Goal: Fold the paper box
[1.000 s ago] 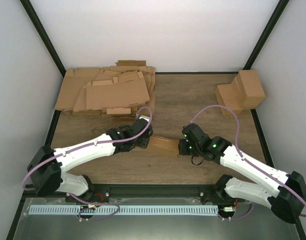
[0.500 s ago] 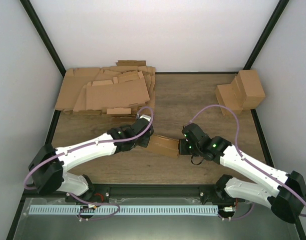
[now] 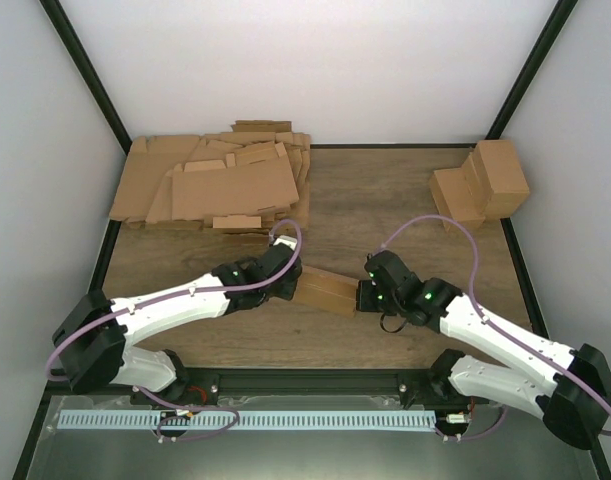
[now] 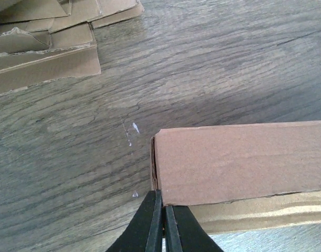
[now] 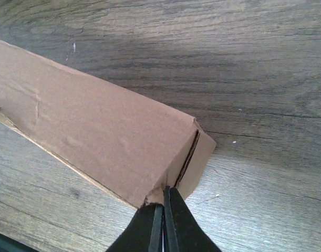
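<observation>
The paper box (image 3: pixel 326 291) is a small closed brown cardboard box lying on the wooden table between my two grippers. My left gripper (image 3: pixel 294 289) is shut, its tips touching the box's left end. In the left wrist view the shut gripper (image 4: pixel 163 197) meets the near left corner of the box (image 4: pixel 244 163). My right gripper (image 3: pixel 362 297) is shut at the box's right end. In the right wrist view the gripper (image 5: pixel 164 193) touches the slightly torn near corner of the box (image 5: pixel 97 131), beside its tucked end flap (image 5: pixel 198 157).
A thick heap of flat cardboard sheets (image 3: pixel 220 185) lies at the back left and shows in the left wrist view (image 4: pixel 39 42). Folded brown cuboids (image 3: pixel 482 185) stand at the back right. Black frame rails border the table.
My left wrist has stayed nearly in place at the box's left end. The box and the right gripper have hardly moved.
</observation>
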{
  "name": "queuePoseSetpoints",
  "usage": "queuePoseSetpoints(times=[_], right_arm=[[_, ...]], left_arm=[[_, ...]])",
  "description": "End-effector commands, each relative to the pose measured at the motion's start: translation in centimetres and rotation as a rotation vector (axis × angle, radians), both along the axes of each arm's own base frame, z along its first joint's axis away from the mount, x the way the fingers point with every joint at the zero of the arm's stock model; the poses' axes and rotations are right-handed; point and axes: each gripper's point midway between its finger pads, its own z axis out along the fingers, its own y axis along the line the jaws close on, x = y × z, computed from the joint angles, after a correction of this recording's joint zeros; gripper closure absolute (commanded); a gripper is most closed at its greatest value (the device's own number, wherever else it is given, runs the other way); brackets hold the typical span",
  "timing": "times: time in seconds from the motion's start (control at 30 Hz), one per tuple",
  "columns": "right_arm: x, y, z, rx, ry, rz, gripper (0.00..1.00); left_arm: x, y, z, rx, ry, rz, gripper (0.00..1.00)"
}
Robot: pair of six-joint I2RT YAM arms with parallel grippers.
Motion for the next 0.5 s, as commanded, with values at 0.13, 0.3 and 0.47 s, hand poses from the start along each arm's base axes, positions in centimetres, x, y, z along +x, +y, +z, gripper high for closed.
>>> queuePoseSetpoints(times=[0.13, 0.3, 0.47], right_arm=[[-1.6, 0.1, -0.4, 0.029, 0.055, 0.015, 0.89], [-0.7, -0.1, 2.8, 0.039, -0.017, 0.005, 0.67], [-0.7, -0.4, 5.1, 0.042, -0.043, 0.007, 0.57]], left_arm=[[-1.9, 0.4, -1.8, 0.024, 0.096, -0.009, 0.96], [-1.2, 0.1, 1.7, -0.012, 0.049, 0.003, 0.71], [-1.0, 0.4, 5.3, -0.061, 0.011, 0.021, 0.59]])
